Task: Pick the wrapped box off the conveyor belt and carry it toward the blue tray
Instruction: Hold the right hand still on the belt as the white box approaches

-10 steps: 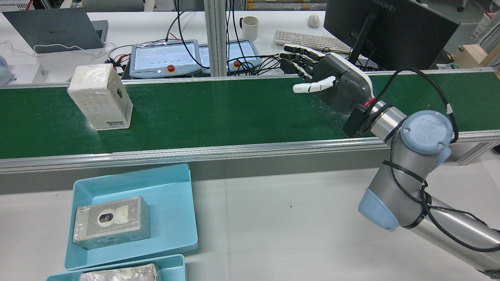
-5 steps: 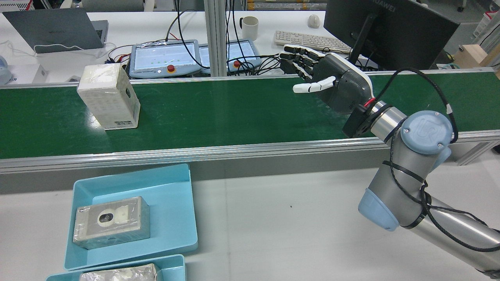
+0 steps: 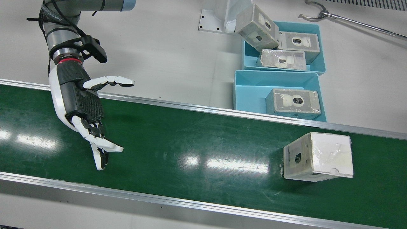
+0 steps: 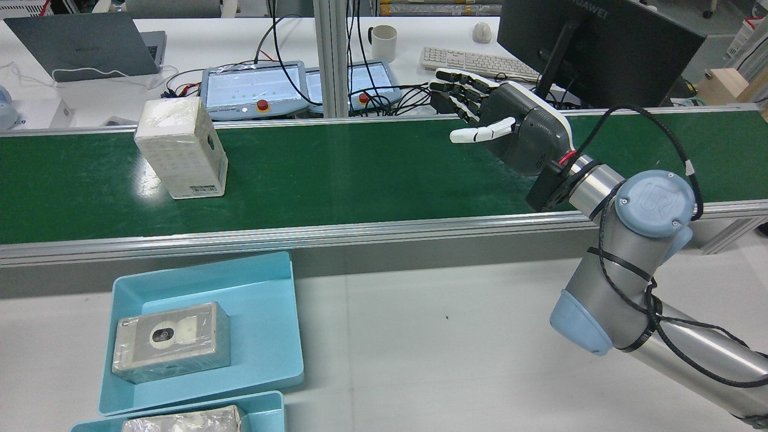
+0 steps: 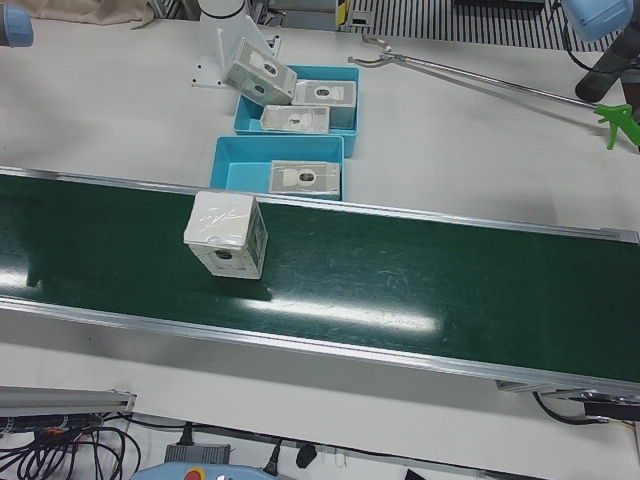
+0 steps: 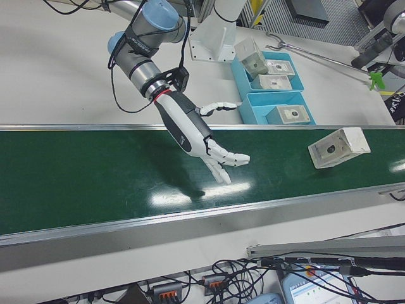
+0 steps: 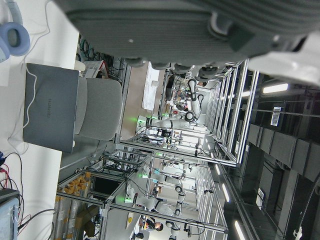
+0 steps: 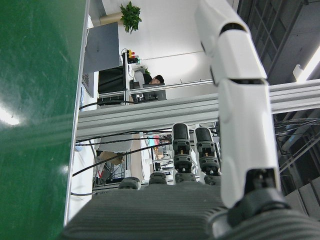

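Bare belt [image 3: 197, 143] (green) between hand [image 3: 84, 111] and box [image 3: 318, 157].

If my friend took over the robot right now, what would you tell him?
Right hand: open, holding nothing, hovering over the green belt.
Left hand: only its own camera shows it, and it is open.
Wrapped box: standing on the belt, far from the right hand, not touched.
Blue tray: beside the belt, one box already lying in it.
Done: nothing yet.
Left: grab the box, lift it, carry it toward the tray.

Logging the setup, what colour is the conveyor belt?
Dark green conveyor belt, clearest in the front view.
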You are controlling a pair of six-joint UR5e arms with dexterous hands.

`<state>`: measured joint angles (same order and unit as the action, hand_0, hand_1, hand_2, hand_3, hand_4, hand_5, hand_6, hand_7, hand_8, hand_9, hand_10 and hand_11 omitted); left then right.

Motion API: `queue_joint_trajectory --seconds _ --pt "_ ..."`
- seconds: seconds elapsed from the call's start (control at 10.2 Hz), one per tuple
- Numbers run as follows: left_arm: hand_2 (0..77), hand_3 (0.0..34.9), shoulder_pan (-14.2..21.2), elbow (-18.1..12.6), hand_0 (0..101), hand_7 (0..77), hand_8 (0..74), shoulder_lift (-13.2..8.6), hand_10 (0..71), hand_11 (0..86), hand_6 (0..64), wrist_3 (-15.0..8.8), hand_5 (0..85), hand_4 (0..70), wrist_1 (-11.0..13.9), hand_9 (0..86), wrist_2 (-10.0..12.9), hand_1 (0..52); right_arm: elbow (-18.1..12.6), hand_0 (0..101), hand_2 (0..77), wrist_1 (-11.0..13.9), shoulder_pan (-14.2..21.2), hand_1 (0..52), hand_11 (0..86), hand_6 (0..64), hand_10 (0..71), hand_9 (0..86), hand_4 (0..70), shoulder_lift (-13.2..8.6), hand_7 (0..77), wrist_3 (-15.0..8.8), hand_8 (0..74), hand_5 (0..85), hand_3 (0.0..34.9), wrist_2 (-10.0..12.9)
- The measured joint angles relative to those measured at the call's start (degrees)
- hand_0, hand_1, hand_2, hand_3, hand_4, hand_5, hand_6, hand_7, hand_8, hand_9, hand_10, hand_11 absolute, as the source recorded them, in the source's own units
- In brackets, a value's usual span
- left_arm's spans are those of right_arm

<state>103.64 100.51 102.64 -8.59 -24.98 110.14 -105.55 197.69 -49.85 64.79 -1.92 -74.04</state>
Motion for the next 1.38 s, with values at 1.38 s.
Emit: queue_joint_trajectory --seconds 1.38 --pt "0.5 0.0 0.0 0.0 0 0.5 0.5 0.0 0.5 0.0 0.0 0.0 1.1 0.0 0.0 0.0 0.0 0.0 9.5 51 15.8 0.6 2.5 18.5 1.6 8.7 0.0 7.1 18.5 -9.0 26.2 -0.5 1.1 21.8 6.1 1.1"
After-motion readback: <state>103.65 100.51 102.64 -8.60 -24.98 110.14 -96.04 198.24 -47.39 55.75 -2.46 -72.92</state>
